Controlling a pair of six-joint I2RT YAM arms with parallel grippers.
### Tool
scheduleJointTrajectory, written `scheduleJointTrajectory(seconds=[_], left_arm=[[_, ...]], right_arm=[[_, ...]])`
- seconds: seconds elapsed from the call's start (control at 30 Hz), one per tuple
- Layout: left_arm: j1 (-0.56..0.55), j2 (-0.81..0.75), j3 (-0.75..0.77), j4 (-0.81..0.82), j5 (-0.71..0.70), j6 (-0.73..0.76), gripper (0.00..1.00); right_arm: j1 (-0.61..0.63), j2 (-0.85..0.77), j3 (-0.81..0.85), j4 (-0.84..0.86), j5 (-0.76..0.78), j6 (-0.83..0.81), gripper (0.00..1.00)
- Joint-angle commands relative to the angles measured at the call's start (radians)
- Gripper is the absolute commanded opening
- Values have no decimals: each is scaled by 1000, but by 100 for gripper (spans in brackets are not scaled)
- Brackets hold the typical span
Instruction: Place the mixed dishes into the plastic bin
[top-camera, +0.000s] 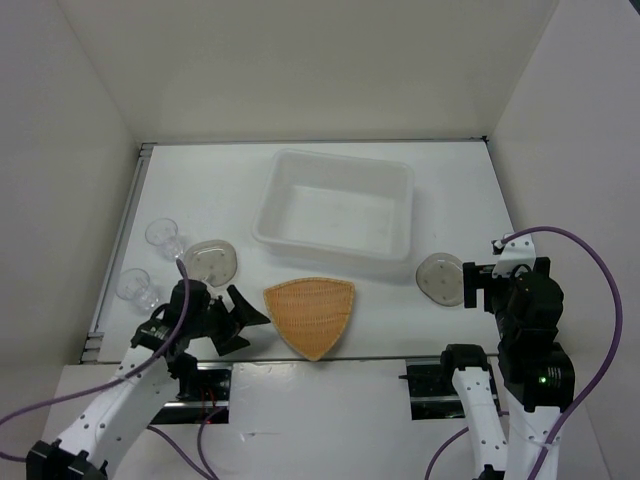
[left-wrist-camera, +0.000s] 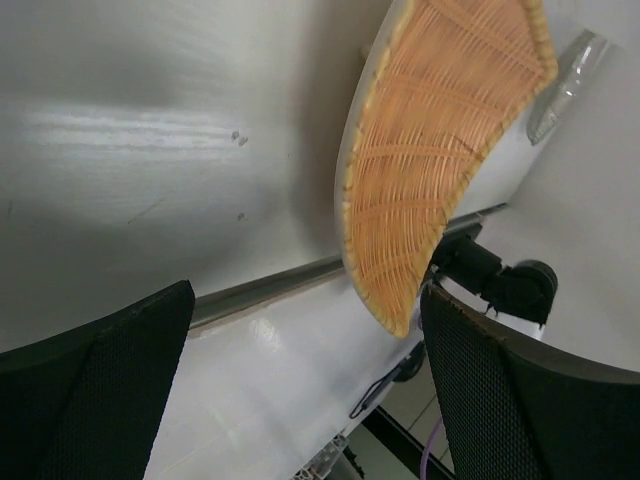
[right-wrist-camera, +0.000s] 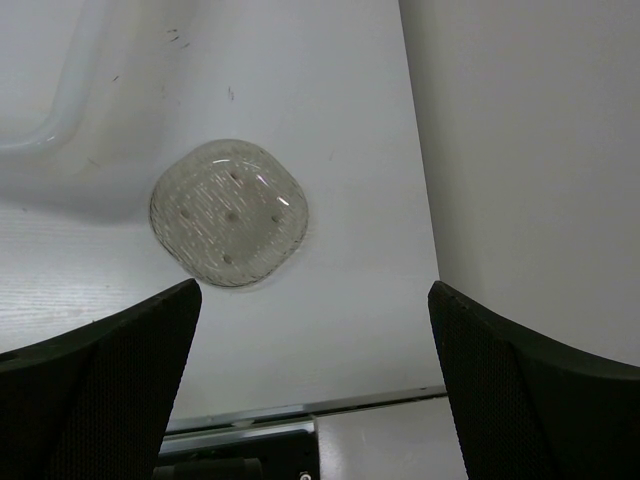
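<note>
The translucent white plastic bin (top-camera: 266, 228) stands empty at the table's middle back. The orange ribbed plate (top-camera: 312, 313) lies in front of it, at the near edge. One grey-brown saucer (top-camera: 212, 262) lies at the left, the other (top-camera: 440, 278) at the right. Two clear glass cups (top-camera: 163, 236) (top-camera: 135, 286) stand at the far left. My left gripper (top-camera: 243, 322) is open and empty, just left of the plate (left-wrist-camera: 440, 150). My right gripper (top-camera: 478, 285) is open and empty, just right of the right saucer (right-wrist-camera: 228, 212).
White walls close in the table on the left, back and right. The right wall stands close beside my right gripper (right-wrist-camera: 315, 390). A metal strip runs along the table's near edge (left-wrist-camera: 270, 285), which the plate's tip overhangs. The bin's corner (right-wrist-camera: 50, 100) shows beyond the right saucer.
</note>
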Motion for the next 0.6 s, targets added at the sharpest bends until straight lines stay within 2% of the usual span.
scheduleJointTrajectory(seconds=[0.0,0.07,0.2,0.3,0.4,0.5,0.57], left_arm=[[-38,110,89,112,-101,20,100],[-51,129,112,112,-130,11,100],[-77,103,38,230,-112,-61,100],[-120,170,29,293,-112,-62,100],[-167,285,55,361,-138,-62,100],[-224,466,130,381,-182,-40,100],[-246,512,158,391,-193,-40,100]], right_arm=[[3,2,-6,52,16,12,98],[3,3,-6,52,16,12,98],[3,-7,-6,52,16,12,98],[3,-7,-6,52,16,12,98],[3,-16,-6,52,16,12,98],[3,-16,-6,52,16,12,98],[3,-16,-6,52,16,12,98]])
